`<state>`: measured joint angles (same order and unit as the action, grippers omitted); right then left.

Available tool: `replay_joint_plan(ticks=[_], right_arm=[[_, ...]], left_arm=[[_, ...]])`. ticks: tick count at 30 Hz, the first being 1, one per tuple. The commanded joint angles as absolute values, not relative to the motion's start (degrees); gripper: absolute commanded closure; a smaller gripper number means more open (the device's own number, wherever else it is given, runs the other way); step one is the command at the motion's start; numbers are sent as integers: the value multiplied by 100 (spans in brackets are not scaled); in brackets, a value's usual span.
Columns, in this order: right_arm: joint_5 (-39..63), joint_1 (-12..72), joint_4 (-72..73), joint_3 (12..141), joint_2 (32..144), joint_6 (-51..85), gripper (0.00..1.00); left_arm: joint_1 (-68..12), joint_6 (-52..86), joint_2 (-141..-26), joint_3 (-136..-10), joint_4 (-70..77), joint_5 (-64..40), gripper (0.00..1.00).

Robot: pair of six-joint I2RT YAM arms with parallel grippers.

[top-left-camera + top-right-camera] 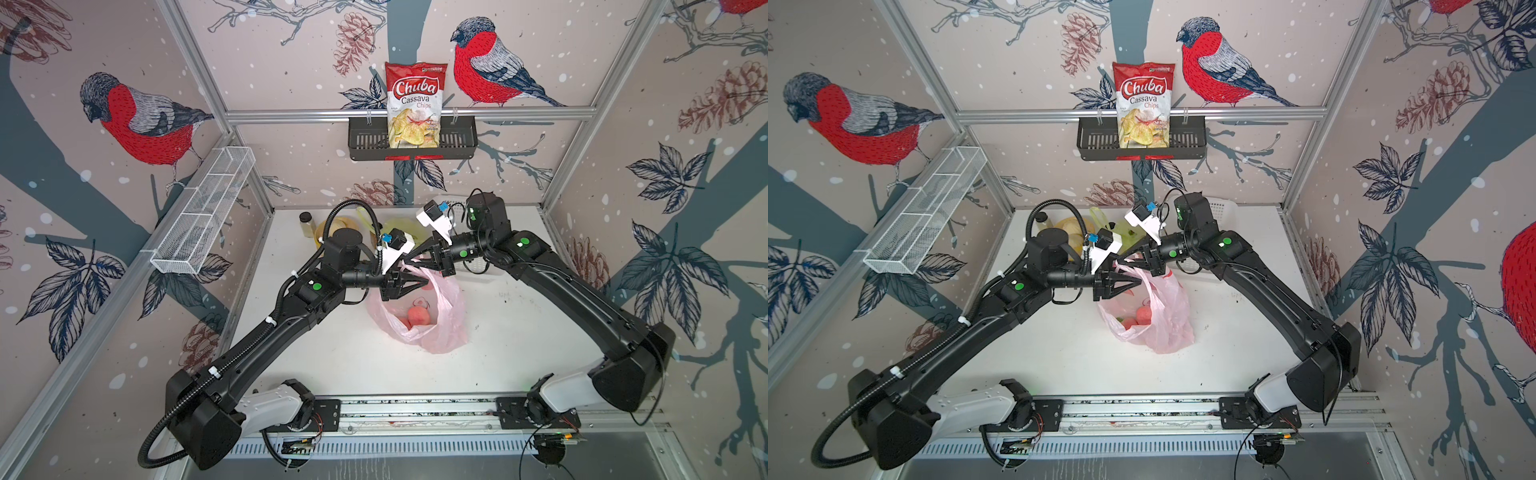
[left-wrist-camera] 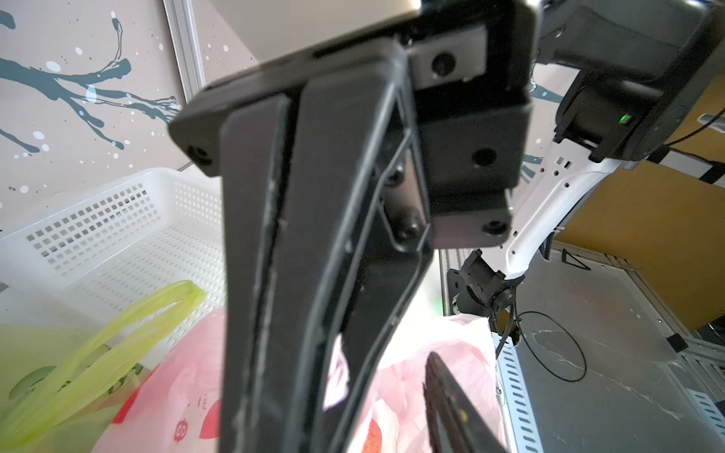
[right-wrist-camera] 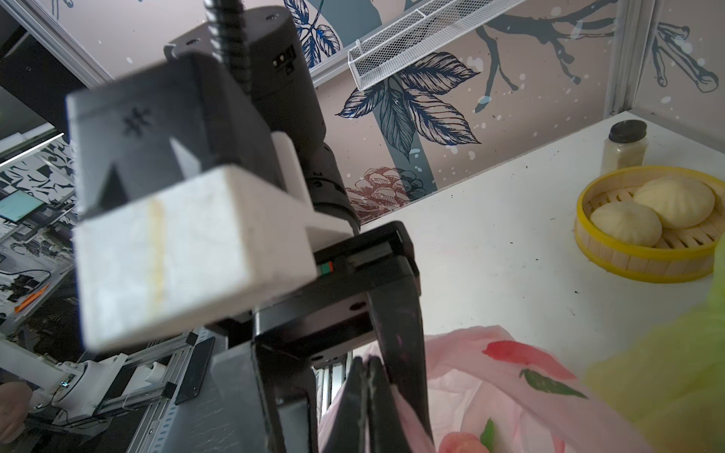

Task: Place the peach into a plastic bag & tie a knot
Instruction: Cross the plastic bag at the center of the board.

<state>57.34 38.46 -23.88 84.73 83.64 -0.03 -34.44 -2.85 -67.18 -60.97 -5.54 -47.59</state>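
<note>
A rosy peach (image 1: 417, 314) sits inside the crumpled translucent pink bag (image 1: 446, 328).

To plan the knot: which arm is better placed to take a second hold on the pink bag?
Left. The left fingers stand open at the mouth of the pink bag; the right fingers are shut on its top.
</note>
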Motion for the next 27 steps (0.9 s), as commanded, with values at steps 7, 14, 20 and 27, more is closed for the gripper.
replay_joint_plan(ticks=[7,14,20,27], right_arm=[[5723,3987,-1786,8393,8355,234,100],[5374,4186,-1170,8304,8470,638,100],[5280,4204,-648,8081,8473,1001,100],[5142,4233,-673,7910,8406,783,100]], left_arm=[[-3350,28,-6857,-6022,-23,-5207,49],[-3355,482,-6916,-5897,686,-5520,49],[-3357,757,-6953,-5778,1025,-5564,52],[-3346,750,-6926,-5686,1067,-5901,52]])
